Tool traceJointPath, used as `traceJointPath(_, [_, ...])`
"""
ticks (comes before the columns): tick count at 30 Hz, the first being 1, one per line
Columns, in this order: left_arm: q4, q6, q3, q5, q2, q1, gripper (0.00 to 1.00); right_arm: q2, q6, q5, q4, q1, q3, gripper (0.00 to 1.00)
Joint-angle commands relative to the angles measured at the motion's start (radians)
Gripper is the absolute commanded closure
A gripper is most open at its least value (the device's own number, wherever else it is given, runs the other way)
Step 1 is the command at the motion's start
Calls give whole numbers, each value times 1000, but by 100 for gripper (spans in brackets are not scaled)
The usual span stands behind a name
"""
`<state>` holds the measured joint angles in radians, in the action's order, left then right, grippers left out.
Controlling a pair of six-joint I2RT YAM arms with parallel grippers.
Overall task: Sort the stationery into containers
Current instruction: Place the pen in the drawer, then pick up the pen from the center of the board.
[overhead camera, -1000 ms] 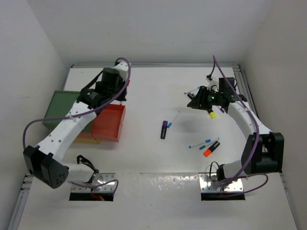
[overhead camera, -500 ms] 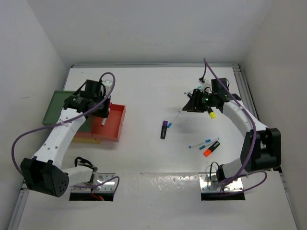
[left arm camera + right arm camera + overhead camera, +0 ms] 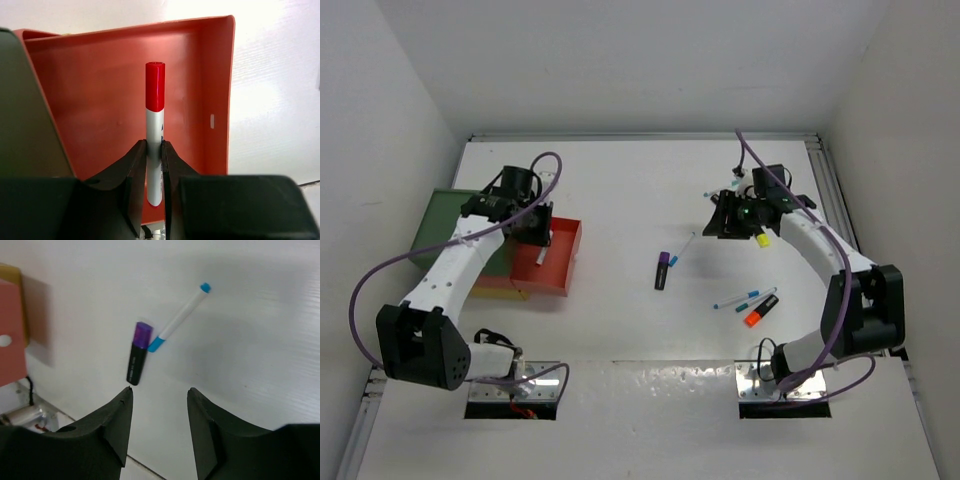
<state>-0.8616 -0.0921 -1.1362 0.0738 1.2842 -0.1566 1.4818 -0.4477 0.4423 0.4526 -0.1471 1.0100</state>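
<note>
My left gripper (image 3: pixel 154 145) is shut on a white pen with a red cap (image 3: pixel 155 95), held over the red-orange tray (image 3: pixel 95 110). From above, that gripper (image 3: pixel 536 234) hangs over the far end of the red-orange tray (image 3: pixel 556 268), beside the dark green tray (image 3: pixel 442 218) and the yellow tray (image 3: pixel 503 291). My right gripper (image 3: pixel 159 392) is open and holds nothing, above bare table just short of a purple highlighter (image 3: pixel 138 352) and a blue-capped pen (image 3: pixel 180 317). In the top view the right gripper (image 3: pixel 721 216) is right of the purple highlighter (image 3: pixel 662 270).
A yellow highlighter (image 3: pixel 761 238) lies under the right forearm. Two thin blue pens (image 3: pixel 741 300) and an orange highlighter (image 3: pixel 760 312) lie nearer the right base. More pens (image 3: pixel 728 189) lie behind the right gripper. Metal rails run along the table's right and far edges.
The left arm moved down and slightly left with the red-capped pen, from beside the red-orange tray to over it. The right gripper's jaws opened wider and shifted slightly left.
</note>
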Motion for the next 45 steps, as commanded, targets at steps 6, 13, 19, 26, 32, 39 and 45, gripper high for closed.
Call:
traceJointPath(6, [38,-18,-60,6,17,17,46,84,-60,-278,89,-81,56,52])
traceJointPath(13, [15,3,-94,11,9,43,41,231,227,-154,86,-161,205,49])
traceJointPath(19, [-51,178,-230,200,41,54,39,313,915,114,370,-141,472,47])
traceJointPath(26, [-123,287,-396,469,75,62,23,362,1598,60,482,-178,435,49])
traceJointPath(32, [-171,348,-488,560,107,65,18,480,1819,29,462,-201,473,48])
traceJointPath(39, [-159,342,-479,532,127,66,18,538,1931,-16,373,-229,418,48])
traceJointPath(45, [-157,345,-450,517,124,83,19,586,1991,-62,356,-253,403,52])
